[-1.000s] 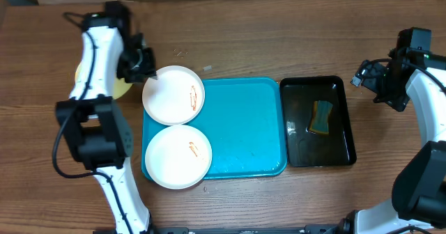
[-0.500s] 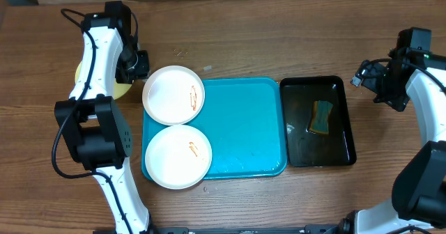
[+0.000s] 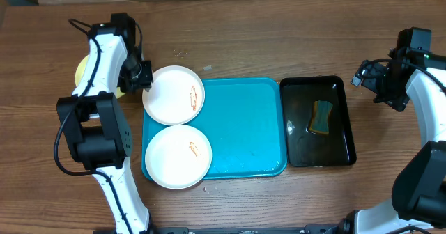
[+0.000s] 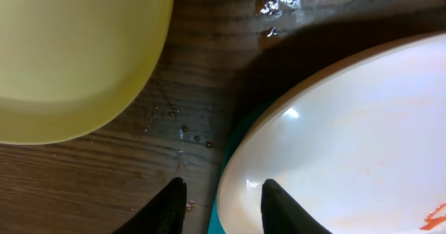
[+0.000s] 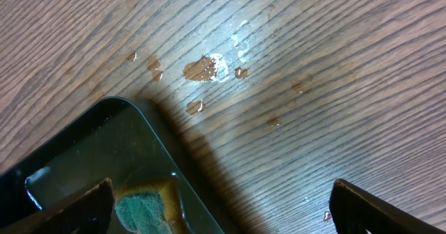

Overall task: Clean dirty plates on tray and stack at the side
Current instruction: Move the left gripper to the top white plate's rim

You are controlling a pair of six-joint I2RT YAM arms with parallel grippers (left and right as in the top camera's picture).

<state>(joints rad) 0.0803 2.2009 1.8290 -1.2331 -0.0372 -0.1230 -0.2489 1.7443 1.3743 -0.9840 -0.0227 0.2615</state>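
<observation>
Two white plates lie on the turquoise tray (image 3: 244, 129), the far one (image 3: 174, 95) and the near one (image 3: 178, 156), each with an orange-red smear. A yellow-green plate (image 3: 81, 68) rests on the wood left of the tray, mostly under my left arm. My left gripper (image 3: 144, 77) is at the far plate's left rim. In the left wrist view its jaws (image 4: 219, 206) are open and straddle the rim of that plate (image 4: 334, 136), one finger over the wood and one over the plate, with the yellow-green plate (image 4: 77, 53) beyond. My right gripper (image 3: 364, 77) hangs wide open, holding nothing.
A black tray (image 3: 341, 147) of water stands right of the turquoise one, with a green-and-yellow sponge (image 3: 322, 117) in it. In the right wrist view its corner (image 5: 132, 122) and the sponge (image 5: 143, 206) show, and water drops (image 5: 202, 68) lie on the wood.
My left gripper drew back a little to the left, then came down along the far plate's left rim, and its jaws narrowed. The right arm has not moved.
</observation>
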